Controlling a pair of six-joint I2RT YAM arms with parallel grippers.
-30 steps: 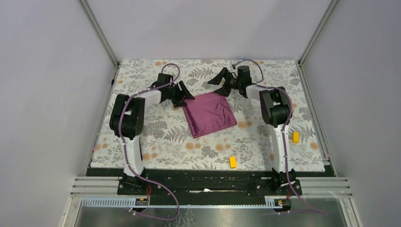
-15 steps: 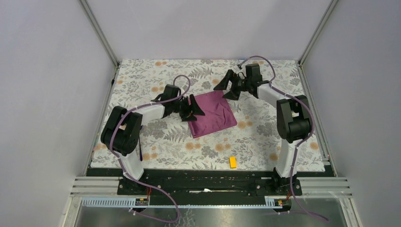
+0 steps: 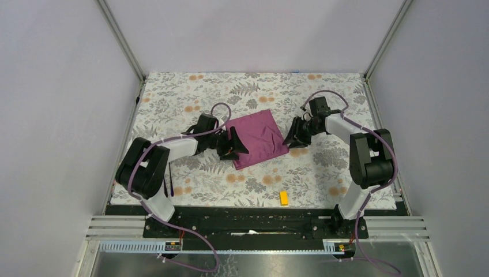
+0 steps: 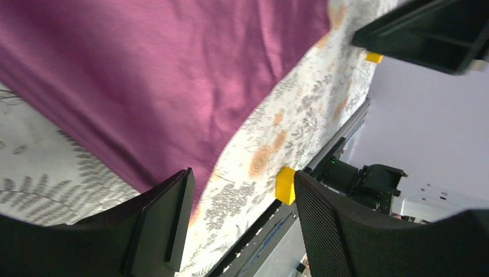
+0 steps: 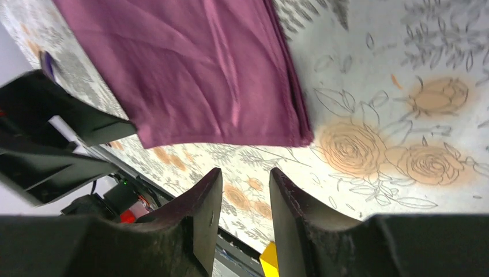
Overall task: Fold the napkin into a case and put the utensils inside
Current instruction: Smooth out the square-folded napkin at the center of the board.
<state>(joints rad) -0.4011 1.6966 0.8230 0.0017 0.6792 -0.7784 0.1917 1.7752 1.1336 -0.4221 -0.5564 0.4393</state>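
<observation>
left gripper (image 3: 235, 143): spread wide, napkin (image 3: 258, 137) edge just ahead | right gripper (image 3: 291, 138): narrow gap, holding nothing, napkin corner just ahead

The left arm (image 3: 173, 147) is lying low, its elbow bent at the near left and its forearm pointing right, and the left gripper (image 3: 235, 144) is holding its jaws wide apart. The right arm (image 3: 346, 124) is angling leftward, and the right gripper (image 3: 291, 137) is pointing down-left with fingers (image 5: 202, 213) only narrowly parted.
</observation>
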